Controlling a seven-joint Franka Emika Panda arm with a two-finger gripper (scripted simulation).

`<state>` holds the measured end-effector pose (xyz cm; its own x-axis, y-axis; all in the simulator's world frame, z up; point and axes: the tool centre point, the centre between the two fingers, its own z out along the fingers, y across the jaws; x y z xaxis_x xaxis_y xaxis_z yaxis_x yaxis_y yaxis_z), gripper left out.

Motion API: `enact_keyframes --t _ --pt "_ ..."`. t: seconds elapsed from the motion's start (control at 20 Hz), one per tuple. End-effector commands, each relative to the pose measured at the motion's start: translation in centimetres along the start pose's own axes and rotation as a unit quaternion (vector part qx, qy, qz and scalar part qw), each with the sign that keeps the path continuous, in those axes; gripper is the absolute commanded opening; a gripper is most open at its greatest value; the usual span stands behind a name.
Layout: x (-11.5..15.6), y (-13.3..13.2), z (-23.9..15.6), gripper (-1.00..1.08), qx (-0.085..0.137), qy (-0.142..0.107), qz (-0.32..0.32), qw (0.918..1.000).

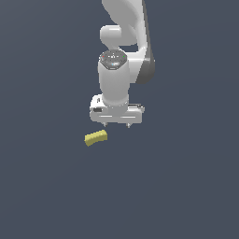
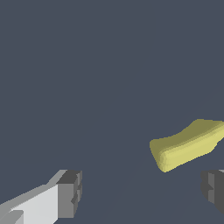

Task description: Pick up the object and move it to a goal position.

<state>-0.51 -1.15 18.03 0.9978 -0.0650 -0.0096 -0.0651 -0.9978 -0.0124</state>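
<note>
Arm vertical, wrist pointing straight down; gripper (image 1: 117,125) jaws open wide, empty. Yellow banana piece (image 1: 96,137) lies on surface, beside jaws, outside gap, untouched.

Exterior view high, distant; wrist view close, downward; both share object (image 1: 95,137) (image 2: 187,145).

room: open floor all round object (image 1: 96,137) | obstacles: 0 | hand (image 1: 117,125) apart, jaws wide
</note>
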Motion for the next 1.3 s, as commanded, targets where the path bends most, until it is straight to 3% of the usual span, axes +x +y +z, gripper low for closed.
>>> enact_keyframes --t 0.0,0.55,0.9,1.25 --pt "0.0 0.0 0.0 1.00 0.000 0.000 0.000 1.0000" --pt "0.4 -2.3 -1.5 1.00 -0.003 0.017 -0.015 0.9997" --pt "0.4 -1.8 -1.0 1.00 -0.002 0.016 0.002 0.9999" --pt "0.4 -0.5 0.2 1.00 0.001 0.013 0.061 0.9981"
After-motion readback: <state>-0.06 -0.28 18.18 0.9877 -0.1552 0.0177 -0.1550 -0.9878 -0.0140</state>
